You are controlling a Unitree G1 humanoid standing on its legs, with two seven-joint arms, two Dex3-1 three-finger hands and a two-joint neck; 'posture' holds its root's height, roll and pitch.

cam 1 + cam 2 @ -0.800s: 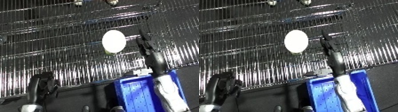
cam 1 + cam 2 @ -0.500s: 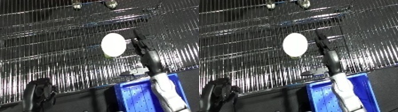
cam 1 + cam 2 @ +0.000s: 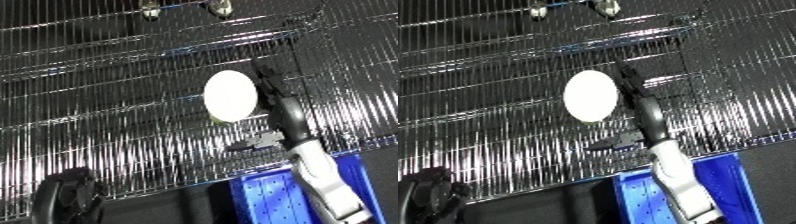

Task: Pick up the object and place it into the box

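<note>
On the wire shelf (image 3: 107, 100) the white object (image 3: 231, 95) rests, and the right hand (image 3: 282, 112) has slid closer, straight released fingers (image 3: 631, 82) alongside it; the grasp looks imminent, blue bin (image 3: 727, 177) waiting below.

The blue bin (image 3: 293, 197) is cut off by the lower edge; the left hand (image 3: 67, 197) is only a dark blur.
</note>
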